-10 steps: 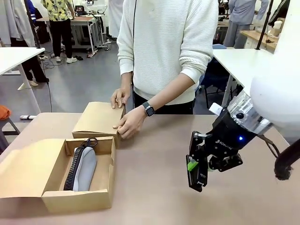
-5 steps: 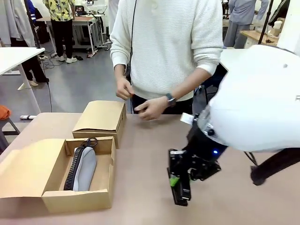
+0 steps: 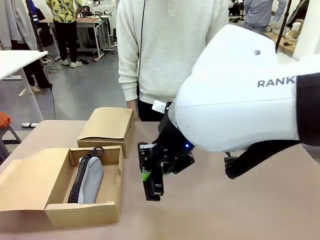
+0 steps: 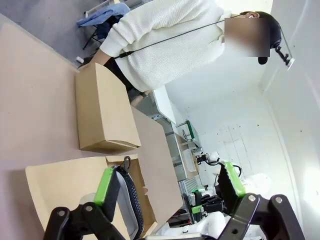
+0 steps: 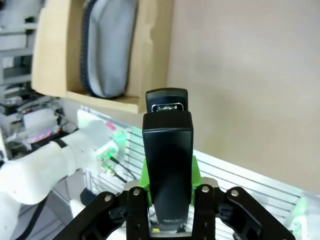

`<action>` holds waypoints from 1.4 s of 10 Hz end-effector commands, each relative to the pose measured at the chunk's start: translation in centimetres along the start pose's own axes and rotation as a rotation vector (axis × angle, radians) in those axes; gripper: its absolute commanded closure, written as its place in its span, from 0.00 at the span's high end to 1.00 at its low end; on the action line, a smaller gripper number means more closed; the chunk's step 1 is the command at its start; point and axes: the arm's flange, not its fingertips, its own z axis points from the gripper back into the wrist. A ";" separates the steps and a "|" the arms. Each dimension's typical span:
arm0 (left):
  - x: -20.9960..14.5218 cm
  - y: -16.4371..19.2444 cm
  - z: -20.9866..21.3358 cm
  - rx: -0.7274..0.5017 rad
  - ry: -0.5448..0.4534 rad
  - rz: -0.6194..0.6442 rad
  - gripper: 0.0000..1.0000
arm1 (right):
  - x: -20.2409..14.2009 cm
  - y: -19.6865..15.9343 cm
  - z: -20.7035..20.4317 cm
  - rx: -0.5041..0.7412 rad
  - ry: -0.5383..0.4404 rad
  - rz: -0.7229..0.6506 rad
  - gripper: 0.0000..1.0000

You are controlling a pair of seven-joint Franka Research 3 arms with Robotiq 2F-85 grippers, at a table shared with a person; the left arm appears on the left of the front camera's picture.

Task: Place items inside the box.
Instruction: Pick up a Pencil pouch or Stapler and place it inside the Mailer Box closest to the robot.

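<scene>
Grey fabric pencil case (image 3: 91, 180) already inside open cardboard box (image 3: 85, 214); right jaws clamp black stapler (image 5: 167, 137) beside the box; left jaws apart.

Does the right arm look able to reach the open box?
Probably yes: the box stands open, bare table lies between it and the right end effector holding the stapler, with room beside the pencil case.

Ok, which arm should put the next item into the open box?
Right. The right gripper is shut on the black stapler, hanging over the table just beside the open box with the grey pencil case inside. The left gripper is open, holding nothing.
</scene>
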 end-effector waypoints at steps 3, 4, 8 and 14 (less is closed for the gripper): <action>0.0 -0.2 -0.1 -0.022 -0.018 -0.018 1.00 | 0.0 1.6 -0.8 -0.103 -0.039 -0.027 0.32; 0.0 -0.2 -0.1 -0.022 -0.018 -0.018 1.00 | 1.1 3.8 -1.8 -0.163 -0.063 -0.064 0.32; 0.0 -0.2 -0.1 -0.022 -0.018 -0.018 1.00 | 6.1 11.6 -5.7 -0.189 -0.061 -0.080 0.32; 0.0 -0.2 -0.1 -0.022 -0.018 -0.018 1.00 | 10.8 14.4 -13.0 -0.218 0.010 -0.059 0.32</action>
